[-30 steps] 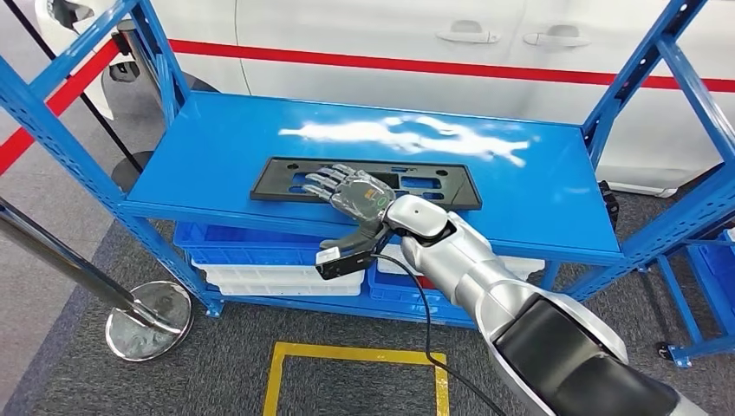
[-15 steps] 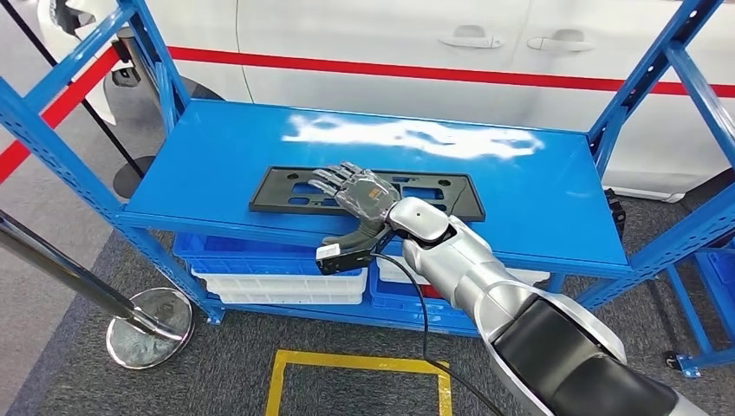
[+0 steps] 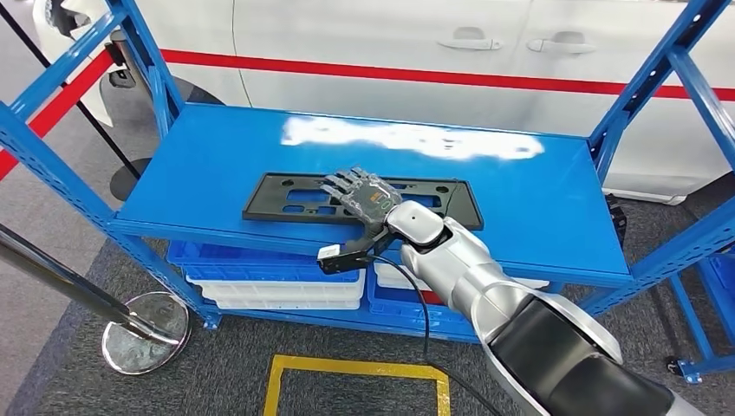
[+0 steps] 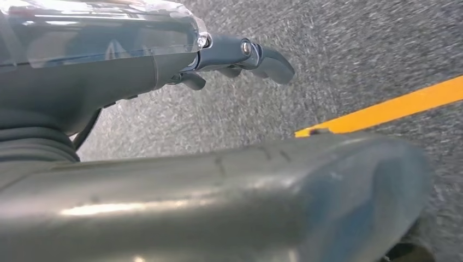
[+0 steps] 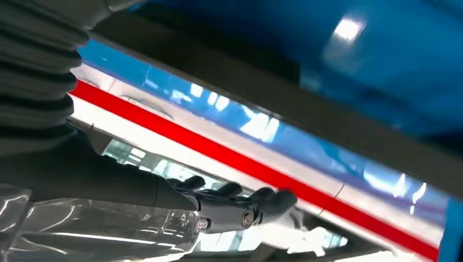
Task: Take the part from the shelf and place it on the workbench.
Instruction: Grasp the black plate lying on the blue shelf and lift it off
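Right hand (image 3: 364, 198) hovers just above the part (image 3: 286, 198), fingers spread, gripping nothing. That black part rests along the shelf's (image 3: 537, 199) front edge, near its middle. Left hand (image 4: 109, 60) hangs over grey floor (image 4: 355, 60), fingers loosely curled, holding nothing.

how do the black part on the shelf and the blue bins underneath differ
The black part is a flat, thin, slotted frame lying on the top shelf; the blue bins are deep box shapes stacked over white bins on the lower level. The part lies in full view with the right hand over its middle; the bins are mostly hidden under the shelf edge, with no hand near. Both sit in the same blue rack.
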Action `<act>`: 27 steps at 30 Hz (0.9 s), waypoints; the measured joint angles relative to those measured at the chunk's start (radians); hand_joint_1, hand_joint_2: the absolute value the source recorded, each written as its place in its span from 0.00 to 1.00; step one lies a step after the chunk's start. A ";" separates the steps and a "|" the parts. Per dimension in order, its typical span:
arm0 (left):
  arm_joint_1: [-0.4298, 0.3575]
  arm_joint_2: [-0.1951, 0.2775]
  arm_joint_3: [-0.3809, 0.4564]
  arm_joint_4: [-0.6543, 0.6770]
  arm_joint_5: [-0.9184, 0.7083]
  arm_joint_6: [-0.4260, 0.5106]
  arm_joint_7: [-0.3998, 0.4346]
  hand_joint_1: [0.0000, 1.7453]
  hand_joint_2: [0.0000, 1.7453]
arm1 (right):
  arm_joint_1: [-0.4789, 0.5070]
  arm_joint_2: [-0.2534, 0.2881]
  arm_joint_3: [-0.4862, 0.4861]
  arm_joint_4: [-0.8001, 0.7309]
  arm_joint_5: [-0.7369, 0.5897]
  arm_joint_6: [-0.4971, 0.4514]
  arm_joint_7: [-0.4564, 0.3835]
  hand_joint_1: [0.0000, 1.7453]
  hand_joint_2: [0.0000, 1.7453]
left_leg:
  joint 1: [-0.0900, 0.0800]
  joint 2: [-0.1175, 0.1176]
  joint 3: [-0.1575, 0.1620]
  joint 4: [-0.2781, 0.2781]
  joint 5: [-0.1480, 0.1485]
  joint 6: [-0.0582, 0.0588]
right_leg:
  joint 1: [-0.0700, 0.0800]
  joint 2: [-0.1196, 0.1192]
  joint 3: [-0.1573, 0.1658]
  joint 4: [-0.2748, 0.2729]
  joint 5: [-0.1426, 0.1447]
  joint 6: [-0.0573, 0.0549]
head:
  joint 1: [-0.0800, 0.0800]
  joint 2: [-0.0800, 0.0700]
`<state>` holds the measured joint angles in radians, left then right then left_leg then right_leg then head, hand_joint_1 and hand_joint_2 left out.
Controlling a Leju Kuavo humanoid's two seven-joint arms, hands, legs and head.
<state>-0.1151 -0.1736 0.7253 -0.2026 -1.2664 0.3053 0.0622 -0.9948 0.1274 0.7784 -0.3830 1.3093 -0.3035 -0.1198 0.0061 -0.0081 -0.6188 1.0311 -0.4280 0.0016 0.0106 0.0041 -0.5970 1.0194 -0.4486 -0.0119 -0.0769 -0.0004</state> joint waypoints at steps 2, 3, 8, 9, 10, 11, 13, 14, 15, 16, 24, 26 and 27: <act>0.002 0.000 0.000 0.000 -0.001 0.000 0.000 0.00 0.00 | 0.000 0.000 0.006 0.005 0.019 0.008 0.022 0.00 1.00 | 0.003 -0.001 0.003 -0.006 0.002 0.011 | -0.001 0.000 -0.002 0.006 -0.008 0.008 | 0.000 0.000; 0.002 0.000 0.001 0.000 -0.001 0.000 0.000 0.00 0.00 | -0.001 0.000 0.009 0.007 0.024 0.009 0.028 0.00 1.00 | 0.005 0.000 0.006 -0.010 0.003 0.015 | -0.002 0.000 -0.010 0.027 -0.023 0.013 | 0.000 0.000; -0.001 0.000 0.001 0.000 -0.002 0.000 0.000 0.00 0.00 | 0.001 -0.001 0.026 0.020 0.071 0.027 0.062 0.70 1.00 | 0.006 0.001 0.012 -0.014 0.001 0.024 | -0.015 0.000 -0.150 0.295 -0.124 0.030 | 0.000 0.000; -0.001 0.000 0.002 0.000 -0.002 0.000 0.000 0.00 0.00 | 0.000 -0.001 0.034 0.023 0.091 0.034 0.076 0.94 1.00 | 0.006 0.000 0.014 -0.014 0.000 0.024 | -0.018 0.000 -0.150 0.284 -0.104 0.031 | 0.000 0.000; 0.000 0.000 0.002 0.000 -0.003 0.000 0.000 0.00 0.00 | -0.001 -0.001 0.043 0.026 0.108 0.042 0.087 0.99 1.00 | 0.006 -0.001 0.017 -0.014 -0.002 0.022 | -0.020 -0.001 -0.131 0.235 -0.068 0.030 | 0.000 0.000; 0.000 0.000 0.002 0.000 -0.003 0.000 0.000 0.00 0.00 | -0.005 -0.002 0.052 0.028 0.119 0.051 0.094 1.00 1.00 | 0.006 -0.001 0.020 -0.014 -0.004 0.020 | -0.022 -0.001 -0.098 0.161 -0.027 0.029 | 0.000 0.000; -0.001 0.000 0.002 0.000 -0.005 0.000 0.001 0.00 0.00 | -0.013 -0.001 0.066 0.031 0.126 0.072 0.099 1.00 1.00 | 0.003 -0.002 0.023 -0.012 -0.009 0.012 | -0.020 0.000 -0.043 0.039 0.020 0.025 | 0.000 0.000; -0.001 -0.001 0.002 0.000 -0.006 0.000 0.003 0.00 0.00 | -0.016 0.000 0.071 0.032 0.126 0.082 0.099 1.00 1.00 | 0.002 -0.002 0.023 -0.012 -0.011 0.007 | -0.017 0.001 -0.030 0.010 0.026 0.022 | 0.000 0.000; -0.001 -0.001 0.002 0.000 -0.008 0.000 0.004 0.00 0.00 | -0.018 0.000 0.074 0.033 0.126 0.092 0.098 1.00 1.00 | 0.002 -0.002 0.023 -0.013 -0.012 0.002 | -0.014 0.001 -0.027 0.004 0.021 0.019 | 0.000 0.000; -0.001 -0.001 0.002 0.000 -0.009 0.000 0.005 0.00 0.00 | -0.020 0.001 0.077 0.033 0.125 0.102 0.098 1.00 1.00 | 0.003 -0.002 0.024 -0.014 -0.013 -0.004 | -0.014 0.002 -0.027 0.002 0.022 0.013 | 0.000 0.000; 0.002 -0.001 0.003 0.000 -0.009 -0.004 0.001 0.00 0.00 | -0.033 0.009 0.089 0.032 0.121 0.122 0.093 1.00 1.00 | 0.006 0.001 -0.114 0.278 -0.134 -0.019 | -0.007 -0.002 -0.014 -0.006 0.019 -0.020 | 0.000 0.000; 0.003 0.000 0.004 0.000 -0.003 -0.007 -0.013 0.00 0.00 | -0.035 0.009 0.088 0.028 0.105 0.118 0.079 1.00 1.00 | 0.006 0.001 -0.066 0.171 -0.064 -0.013 | -0.005 0.000 -0.011 0.000 0.014 -0.020 | 0.000 0.000; 0.002 0.000 0.005 0.000 0.001 -0.008 -0.023 0.00 0.00 | -0.036 0.009 0.085 0.024 0.083 0.116 0.063 1.00 1.00 | 0.005 0.002 -0.033 0.103 -0.035 -0.009 | -0.003 0.000 -0.010 0.003 0.011 -0.018 | 0.000 0.000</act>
<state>-0.1128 -0.1737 0.7303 -0.2026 -1.2651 0.2969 0.0396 -1.0307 0.1363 0.8630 -0.3586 1.3922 -0.1880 -0.0568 0.0107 -0.0064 -0.6521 1.1342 -0.4631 -0.0074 0.0077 0.0045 -0.6074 1.0226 -0.4377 -0.0297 -0.0767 -0.0004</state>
